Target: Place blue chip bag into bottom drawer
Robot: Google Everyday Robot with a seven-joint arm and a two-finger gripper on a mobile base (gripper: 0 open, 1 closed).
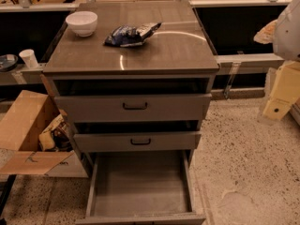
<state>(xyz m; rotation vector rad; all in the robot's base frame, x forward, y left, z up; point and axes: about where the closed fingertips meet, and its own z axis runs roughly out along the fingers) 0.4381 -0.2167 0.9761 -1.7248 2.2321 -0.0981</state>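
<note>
The blue chip bag [131,34] lies crumpled on the grey cabinet top [164,50], right of the white bowl [82,23]. The bottom drawer [140,184] is pulled out wide, and its flat grey floor is bare. The two drawers above it show grey fronts with black handles; the upper one [135,106] and the middle one [140,142] are each pulled out a little. My gripper [280,93] hangs at the right edge of the view, well to the right of the cabinet and apart from the bag, with nothing visibly in it.
An open cardboard box [33,135] with items inside stands on the floor to the left of the cabinet. A paper cup [29,58] and a dark dish [7,62] sit on a shelf at far left. Speckled floor [243,163] lies to the right of the cabinet.
</note>
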